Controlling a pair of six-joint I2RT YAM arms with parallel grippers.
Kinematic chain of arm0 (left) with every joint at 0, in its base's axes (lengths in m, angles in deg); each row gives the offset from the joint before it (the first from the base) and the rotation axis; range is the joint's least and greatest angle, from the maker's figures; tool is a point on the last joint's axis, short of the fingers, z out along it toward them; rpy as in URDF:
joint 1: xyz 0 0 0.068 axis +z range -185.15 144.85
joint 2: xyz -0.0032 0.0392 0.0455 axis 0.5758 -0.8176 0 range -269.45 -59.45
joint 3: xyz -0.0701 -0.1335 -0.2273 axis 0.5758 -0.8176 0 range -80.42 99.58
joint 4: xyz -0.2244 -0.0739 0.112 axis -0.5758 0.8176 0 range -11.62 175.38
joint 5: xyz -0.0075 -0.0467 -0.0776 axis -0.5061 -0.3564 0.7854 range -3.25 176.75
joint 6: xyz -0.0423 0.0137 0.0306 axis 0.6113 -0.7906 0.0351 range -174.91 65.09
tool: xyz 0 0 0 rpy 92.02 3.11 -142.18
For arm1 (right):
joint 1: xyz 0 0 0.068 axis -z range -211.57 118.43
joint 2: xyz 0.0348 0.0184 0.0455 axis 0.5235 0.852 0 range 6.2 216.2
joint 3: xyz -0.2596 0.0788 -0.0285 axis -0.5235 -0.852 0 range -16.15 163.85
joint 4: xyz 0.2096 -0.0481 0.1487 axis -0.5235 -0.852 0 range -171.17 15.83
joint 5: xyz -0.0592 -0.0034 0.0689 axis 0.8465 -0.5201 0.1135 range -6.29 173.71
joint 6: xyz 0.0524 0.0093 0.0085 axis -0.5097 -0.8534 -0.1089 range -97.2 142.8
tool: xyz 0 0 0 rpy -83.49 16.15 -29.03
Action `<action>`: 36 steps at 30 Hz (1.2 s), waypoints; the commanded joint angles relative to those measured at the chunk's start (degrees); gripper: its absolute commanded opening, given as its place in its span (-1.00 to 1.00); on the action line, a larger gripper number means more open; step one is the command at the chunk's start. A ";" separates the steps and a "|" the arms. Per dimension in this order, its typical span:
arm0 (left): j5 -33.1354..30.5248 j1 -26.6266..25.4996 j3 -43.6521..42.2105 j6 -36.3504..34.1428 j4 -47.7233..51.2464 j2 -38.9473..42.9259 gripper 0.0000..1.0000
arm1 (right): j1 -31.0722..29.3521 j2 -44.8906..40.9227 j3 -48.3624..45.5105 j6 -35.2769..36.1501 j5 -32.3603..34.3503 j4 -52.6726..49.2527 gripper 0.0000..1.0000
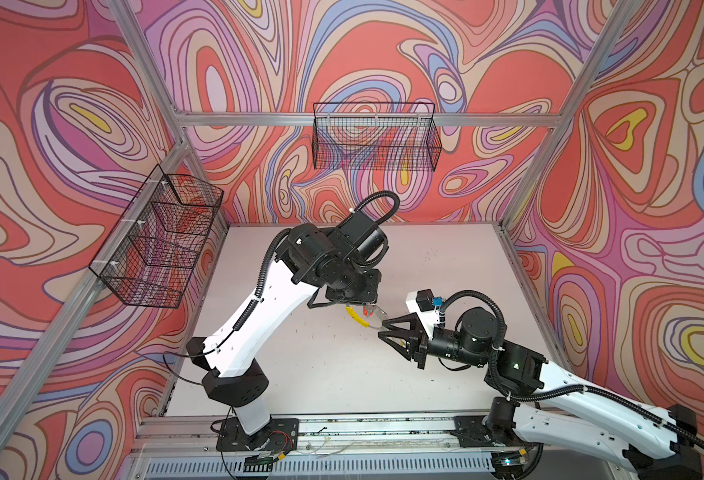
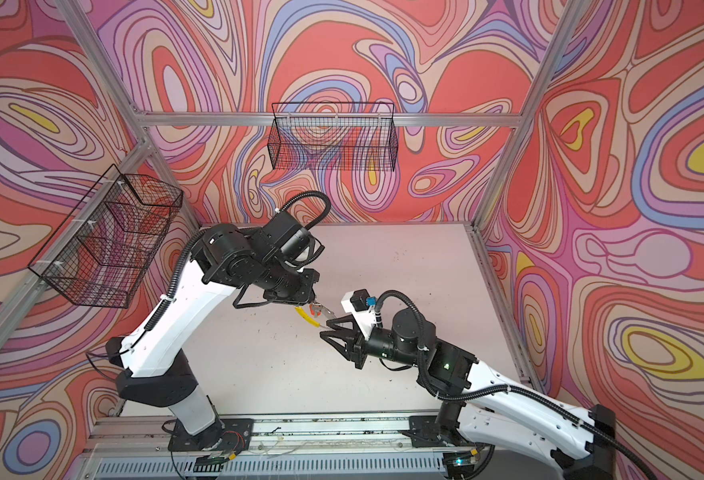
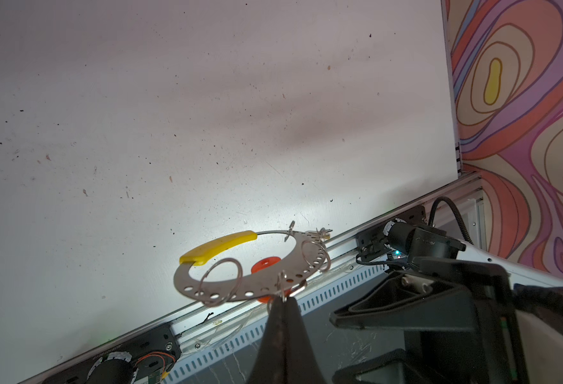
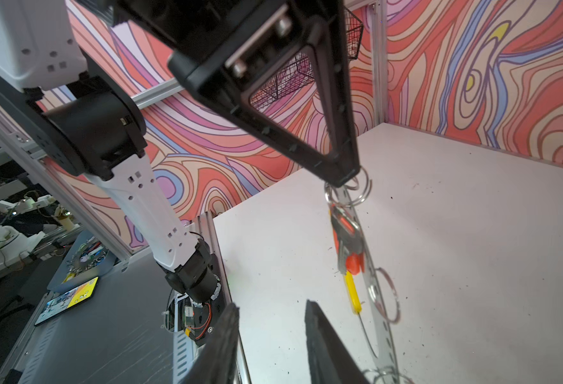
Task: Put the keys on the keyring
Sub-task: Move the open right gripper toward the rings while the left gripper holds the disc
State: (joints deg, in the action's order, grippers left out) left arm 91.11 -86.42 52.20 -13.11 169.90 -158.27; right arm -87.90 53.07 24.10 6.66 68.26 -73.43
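We are pinching the grey, yellow-arced keyring (image 3: 226, 290) in our left gripper (image 3: 283, 302); its length is pointing toward our right gripper (image 4: 271, 307). Those fingers (image 4: 321, 335) are standing spread.

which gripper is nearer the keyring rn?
Left. The left gripper is shut on the rim of the keyring. The right gripper is open alongside it; the ring lies outside its fingers, not between them.

Above the white desk (image 1: 321, 365), the keyring (image 1: 356, 318), yellow arc foremost, juts from beneath the wrist of the left arm (image 1: 258, 320), a red-tagged key (image 1: 368, 310) at its rim. The right gripper (image 1: 384, 326), jaws slightly parted, reaches just beside it. A rear basket (image 1: 377, 139) and a side basket (image 1: 154, 245) hang on the walls.
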 commanded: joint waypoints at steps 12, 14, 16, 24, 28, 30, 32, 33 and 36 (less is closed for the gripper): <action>0.30 0.26 -0.14 5.65 0.93 4.79 -1.00 | -0.09 5.22 -8.27 -8.73 -0.85 21.66 0.12; 0.29 0.21 -0.49 5.83 0.55 5.25 -1.00 | -0.13 6.55 -8.50 -8.97 0.56 23.76 0.16; 0.56 0.24 -1.20 6.00 -0.12 5.78 -1.00 | -0.03 7.54 -8.86 -8.95 1.67 25.79 0.20; 1.29 0.19 -2.66 6.10 -1.51 6.65 -1.00 | 0.43 12.05 -9.75 -10.25 1.29 36.53 0.29; 1.91 0.18 -3.29 6.19 -2.34 6.85 -1.00 | 0.65 14.16 -9.40 -10.35 0.90 39.85 0.31; 2.29 0.18 -4.07 6.44 -3.18 7.14 -1.00 | 0.70 15.04 -9.57 -10.97 0.76 42.97 0.31; 2.53 0.25 -4.66 6.69 -3.76 7.41 -1.00 | 0.69 15.85 -9.41 -10.95 0.93 44.35 0.31; 2.53 0.20 -4.75 6.73 -3.95 7.50 -1.00 | 0.68 16.26 -9.16 -10.72 1.38 44.50 0.30; 2.41 0.25 -5.16 6.80 -3.90 7.66 -1.00 | 0.68 16.42 -9.88 -10.49 2.31 46.83 0.27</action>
State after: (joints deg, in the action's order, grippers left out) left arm 93.16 -86.42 47.52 -7.47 166.69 -152.46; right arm -87.47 69.31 15.03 -3.46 69.38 -31.75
